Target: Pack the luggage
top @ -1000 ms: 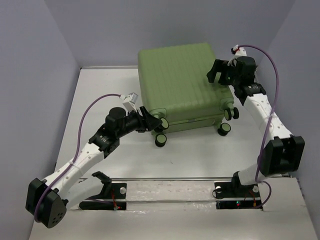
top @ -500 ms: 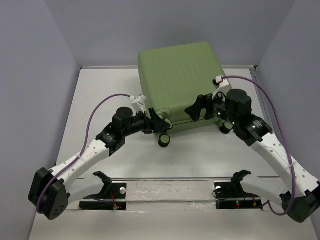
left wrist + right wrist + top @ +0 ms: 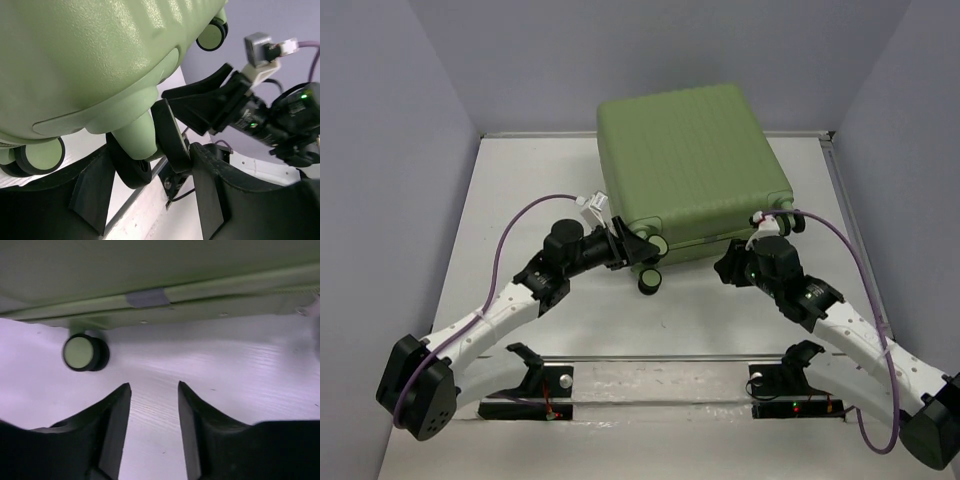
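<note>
Right hand (image 3: 724, 266): swung in from the far right side, now low at the near edge, open, empty. Left hand (image 3: 638, 248): closed on the near-left wheel (image 3: 131, 172). Luggage (image 3: 685, 160): shut, far-centre on the table (image 3: 720, 320). Probably ready for a two-handed shove.

Light-green ribbed luggage (image 3: 685, 150) — its wheels (image 3: 649, 282) green, rimmed black — white table (image 3: 550, 170), black fingers (image 3: 107, 435), grey walls (image 3: 380, 150).
</note>
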Robot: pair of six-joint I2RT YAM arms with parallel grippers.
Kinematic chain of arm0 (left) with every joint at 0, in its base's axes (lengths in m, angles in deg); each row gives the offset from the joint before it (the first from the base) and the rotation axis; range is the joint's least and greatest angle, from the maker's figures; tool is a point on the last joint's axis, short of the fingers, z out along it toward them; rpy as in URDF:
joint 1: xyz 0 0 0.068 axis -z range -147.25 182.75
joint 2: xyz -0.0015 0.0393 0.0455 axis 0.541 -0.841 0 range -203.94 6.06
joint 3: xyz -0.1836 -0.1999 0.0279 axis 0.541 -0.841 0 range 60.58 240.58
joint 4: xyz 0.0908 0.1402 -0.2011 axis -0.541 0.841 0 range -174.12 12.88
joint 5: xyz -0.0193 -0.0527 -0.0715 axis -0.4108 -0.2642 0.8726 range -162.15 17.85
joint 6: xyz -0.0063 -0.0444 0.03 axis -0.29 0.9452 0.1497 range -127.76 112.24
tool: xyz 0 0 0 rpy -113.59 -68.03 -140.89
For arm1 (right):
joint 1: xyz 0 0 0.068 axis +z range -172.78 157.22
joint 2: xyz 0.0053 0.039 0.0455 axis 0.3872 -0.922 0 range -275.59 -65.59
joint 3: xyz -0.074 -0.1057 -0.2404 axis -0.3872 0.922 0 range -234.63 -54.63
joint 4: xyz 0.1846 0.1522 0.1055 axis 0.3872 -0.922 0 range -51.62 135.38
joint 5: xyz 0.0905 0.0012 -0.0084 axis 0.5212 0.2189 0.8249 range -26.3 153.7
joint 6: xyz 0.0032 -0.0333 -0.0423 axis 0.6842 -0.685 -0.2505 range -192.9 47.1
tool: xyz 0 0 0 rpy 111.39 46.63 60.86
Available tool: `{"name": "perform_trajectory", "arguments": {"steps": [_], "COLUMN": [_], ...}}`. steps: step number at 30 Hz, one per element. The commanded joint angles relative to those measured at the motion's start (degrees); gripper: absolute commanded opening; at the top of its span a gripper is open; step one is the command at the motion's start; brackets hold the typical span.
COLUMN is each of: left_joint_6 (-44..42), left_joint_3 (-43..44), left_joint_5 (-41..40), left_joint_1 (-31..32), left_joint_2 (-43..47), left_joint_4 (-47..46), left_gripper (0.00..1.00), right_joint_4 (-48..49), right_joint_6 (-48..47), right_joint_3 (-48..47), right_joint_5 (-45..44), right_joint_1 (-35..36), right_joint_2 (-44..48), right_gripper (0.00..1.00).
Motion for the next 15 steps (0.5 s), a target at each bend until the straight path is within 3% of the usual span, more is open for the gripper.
{"name": "perform_trajectory", "arguments": {"steps": [1, 2, 5, 8, 11, 15], "left_joint_6": [2.35, 2.62, 3.85, 4.47, 4.91, 5.52], "left_joint_3": [-2.9, -3.6, -4.66, -6.24, -7.2, -8.17], "left_joint_5": [0.37, -0.17, -2.01, -4.03, -5.26, -5.09], "left_joint_1": [0.62, 0.62, 0.62, 0.62, 0.62, 0.62], "left_joint_2": [1.86, 2.31, 4.76, 7.92, 11.09, 13.29], "left_joint_4": [-7.52, -7.88, -9.03, -9.29, -9.2, -9.03], "left_gripper": [0.13, 0.06, 0.06, 0.06, 0.06, 0.06], "right_joint_4": [11.32, 14.29, 18.27, 23.97, 29.07, 32.42], "right_joint_6": [5.07, 5.33, 6.21, 6.91, 6.31, 4.47], "right_joint_3": [5.76, 7.78, 10.51, 14.2, 17.81, 20.27], "right_joint_5": [-13.17, -14.68, -22.5, -27.76, -28.85, -28.15], "right_joint_1": [0.55, 0.55, 0.55, 0.55, -0.06, -3.14], "right_joint_2": [3.71, 4.93, 6.26, 7.84, 9.07, 9.43], "right_gripper": [0.42, 0.41, 0.45, 0.59, 0.67, 0.68]}}
